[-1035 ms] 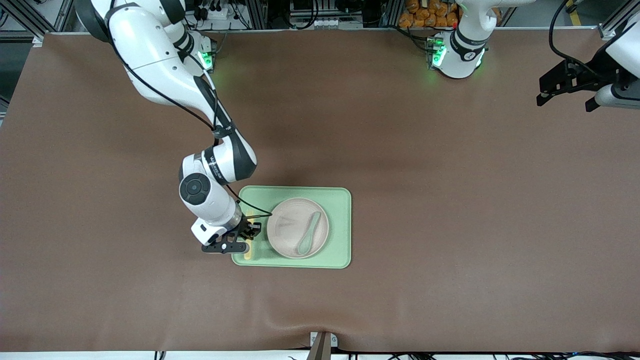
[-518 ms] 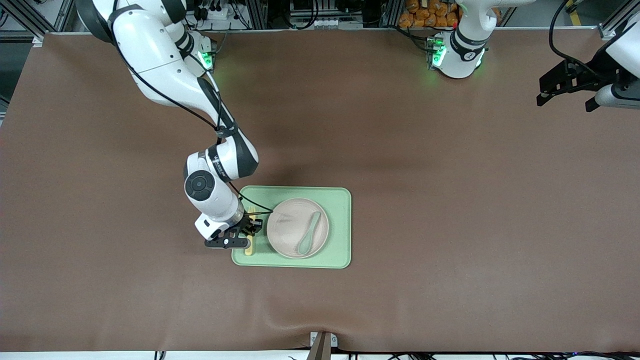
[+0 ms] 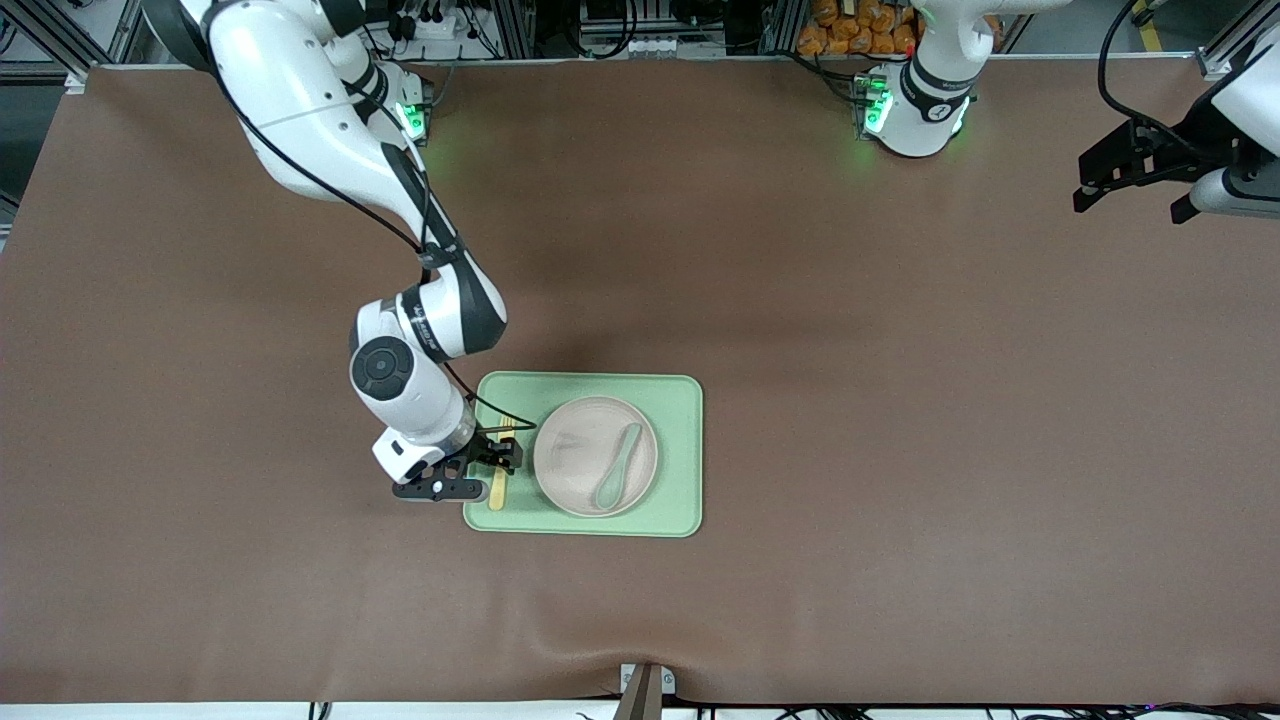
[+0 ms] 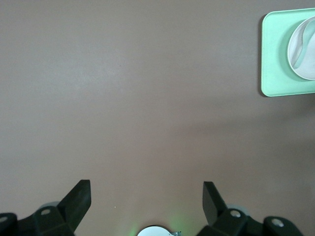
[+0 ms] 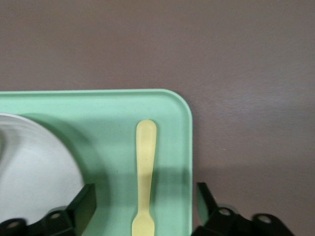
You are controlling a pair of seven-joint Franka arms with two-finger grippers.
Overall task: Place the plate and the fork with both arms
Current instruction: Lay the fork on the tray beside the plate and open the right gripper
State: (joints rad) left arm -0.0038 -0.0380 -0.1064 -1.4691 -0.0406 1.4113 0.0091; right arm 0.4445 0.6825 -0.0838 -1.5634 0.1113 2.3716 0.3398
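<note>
Right gripper (image 3: 487, 468) is spread wide over the fork (image 5: 144, 177), whose middle is hidden in the front view; it lies on the green tray (image 3: 680, 400) beside the plate (image 3: 575, 450). Left gripper (image 4: 146, 196) waits agape.

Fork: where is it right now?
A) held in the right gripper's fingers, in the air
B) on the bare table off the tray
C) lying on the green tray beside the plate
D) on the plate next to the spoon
C: the fork lies flat on the tray beside the plate, with the right gripper open over it, its fingers clear of the handle on both sides.
</note>
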